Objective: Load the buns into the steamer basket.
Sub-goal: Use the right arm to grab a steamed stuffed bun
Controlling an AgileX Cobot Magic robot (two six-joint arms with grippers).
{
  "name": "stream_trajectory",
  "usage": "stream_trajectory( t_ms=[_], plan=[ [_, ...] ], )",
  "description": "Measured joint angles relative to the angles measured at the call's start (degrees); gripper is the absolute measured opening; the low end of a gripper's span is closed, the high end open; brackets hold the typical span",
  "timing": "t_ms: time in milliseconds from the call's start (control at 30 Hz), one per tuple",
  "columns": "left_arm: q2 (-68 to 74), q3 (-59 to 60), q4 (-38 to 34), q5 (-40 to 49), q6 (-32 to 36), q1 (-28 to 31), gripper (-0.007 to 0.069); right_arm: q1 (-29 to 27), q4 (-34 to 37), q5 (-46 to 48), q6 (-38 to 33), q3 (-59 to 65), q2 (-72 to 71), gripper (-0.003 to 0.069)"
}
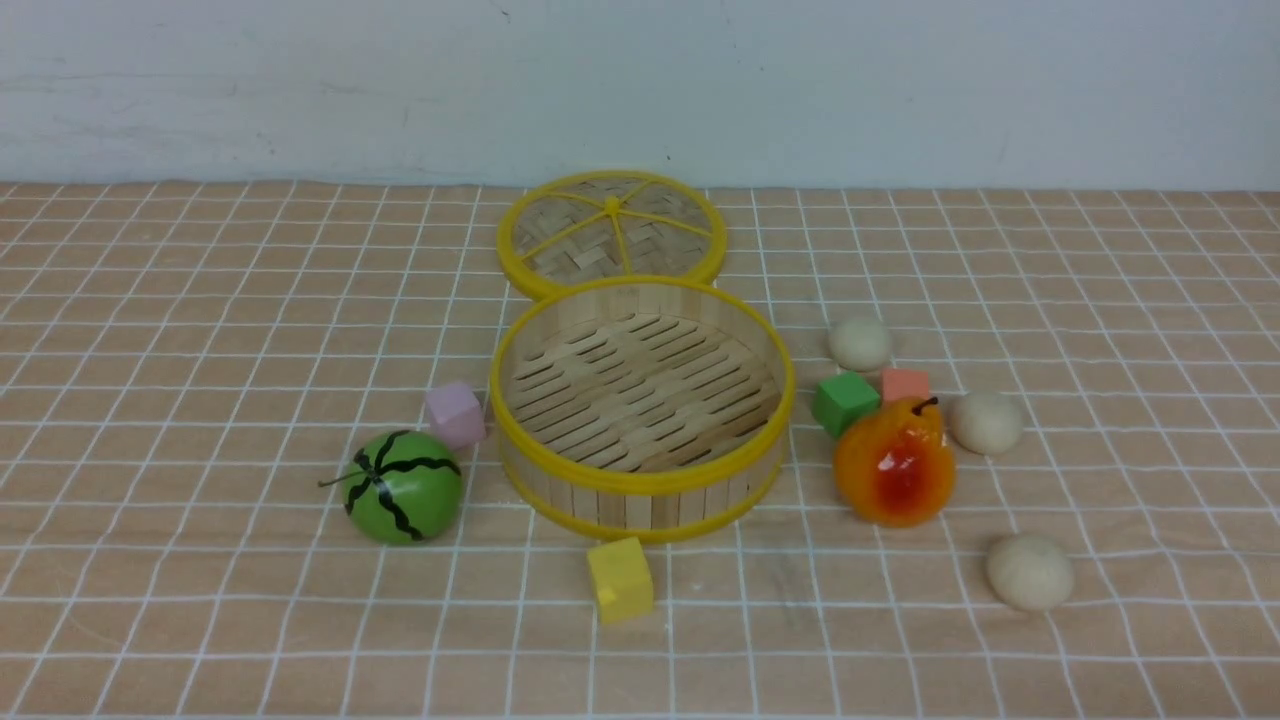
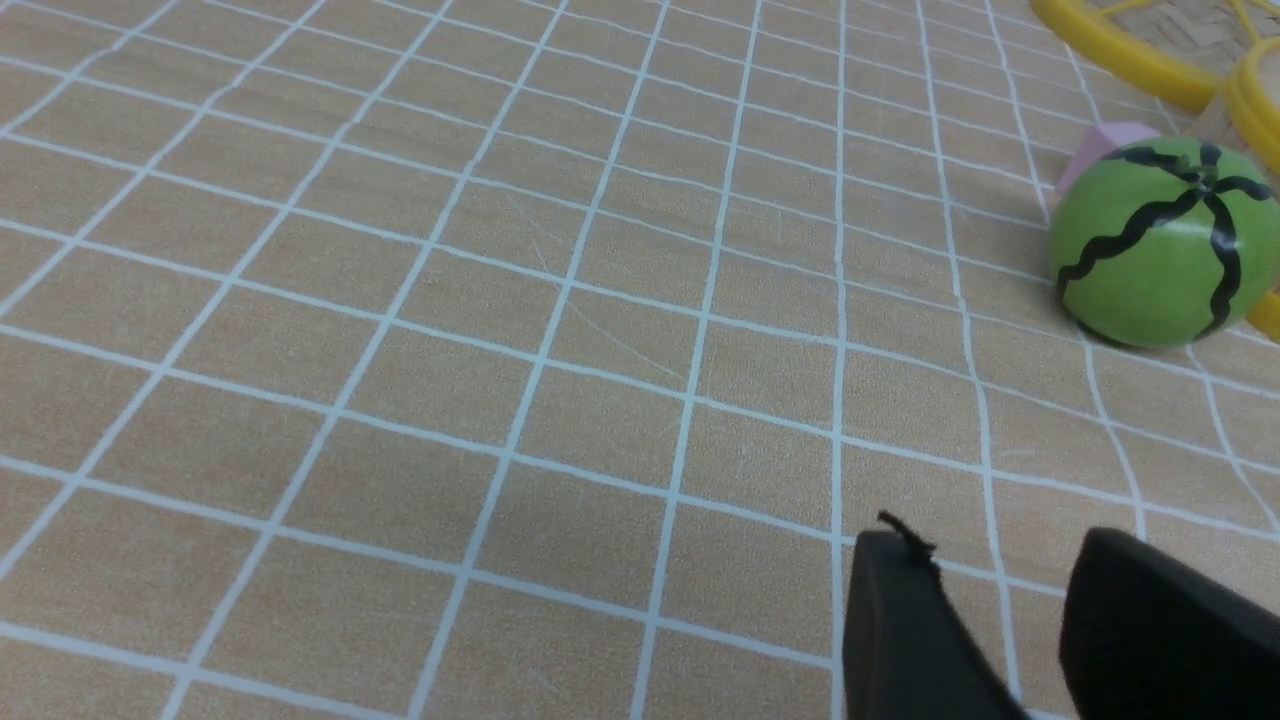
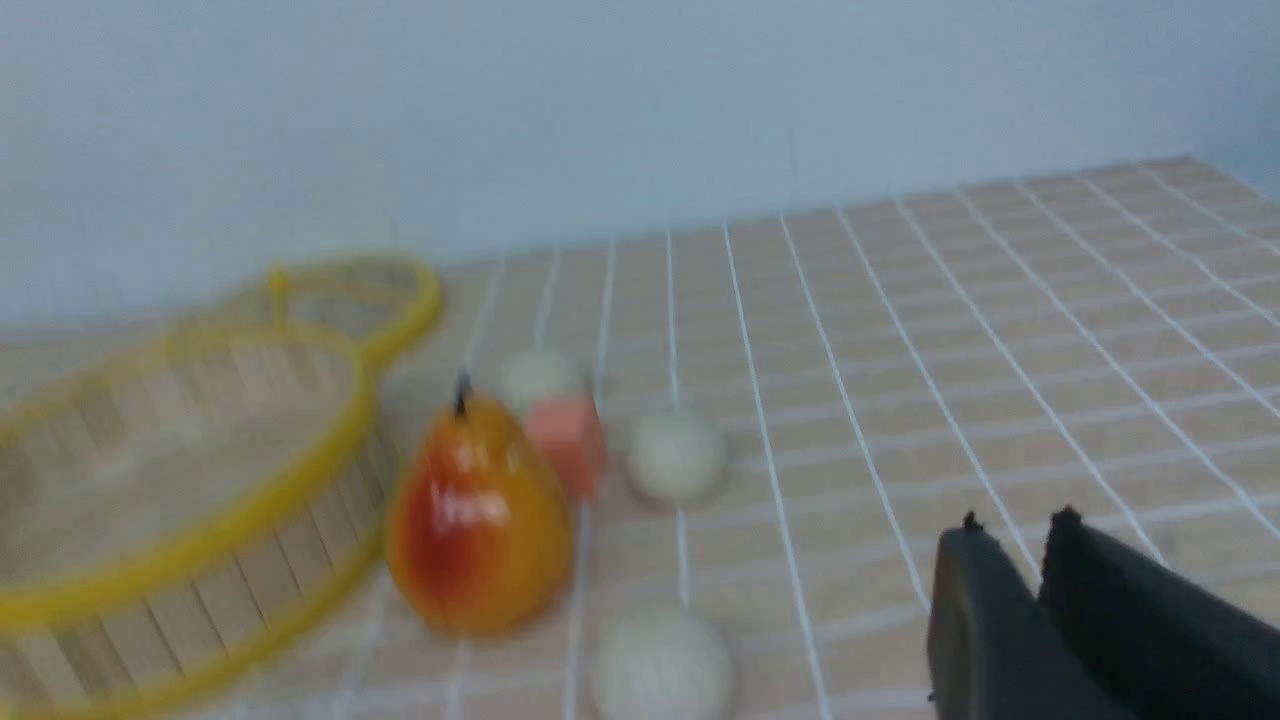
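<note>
Yellow cube [image 1: 620,580] on the checked bench [image 1: 200,300], just in front of the steamer basket [image 1: 640,487], which stands upright at centre with its lid [image 1: 612,230] lying behind it. The far bun [image 1: 860,343], middle bun [image 1: 986,422] and near bun [image 1: 1030,572] all lie on the bench outside the basket, to its right, around the toy pear [image 1: 893,462]. The left fingers [image 2: 900,620] are slightly spread and hold nothing. The right fingers [image 3: 980,620] overlap in view, but they are slightly spread.

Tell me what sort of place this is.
Probably a tabletop robot test bench, not a real kitchen: checked cloth before a bare wall, with a toy watermelon, toy pear and yellow cube around a bamboo steamer basket.
</note>
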Motion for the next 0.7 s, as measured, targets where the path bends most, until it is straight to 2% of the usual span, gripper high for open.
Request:
stream_trajectory(
  t_ms=[100, 233, 333, 433, 467, 600, 633, 700],
  plan=[
    [0.0, 0.0, 0.0, 0.0, 0.0, 0.0, 0.0238, 0.0, 3.7, -6.3, 2.7, 0.0, 0.0, 0.0105],
    [0.0, 0.0, 0.0, 0.0, 0.0, 0.0, 0.0238, 0.0, 3.9, -14.2, 2.3, -0.1, 0.0, 0.0109],
    [0.0, 0.0, 0.0, 0.0, 0.0, 0.0, 0.0238, 0.1, 3.9, -13.1, 5.7, -2.9, 0.0, 0.0113],
    [0.0, 0.0, 0.0, 0.0, 0.0, 0.1, 0.0238, 0.2, 3.5, -6.4, 8.0, -10.0, 0.7, 0.0116],
    [0.0, 0.0, 0.0, 0.0, 0.0, 0.1, 0.0238, 0.2, 2.5, -0.1, 8.1, -16.5, 3.2, 0.012],
    [0.0, 0.0, 0.0, 0.0, 0.0, 0.1, 0.0238, 0.2, 0.2, 10.8, 8.1, -27.8, 9.8, 0.0122],
    [0.0, 0.0, 0.0, 0.0, 0.0, 0.1, 0.0238, 0.2, -1.0, 17.6, 8.1, -33.4, 13.9, 0.0123],
    [0.0, 0.0, 0.0, 0.0, 0.0, 0.1, 0.0238, 0.2, -3.0, 24.5, 7.8, -40.1, 19.6, 0.0125]
  ],
)
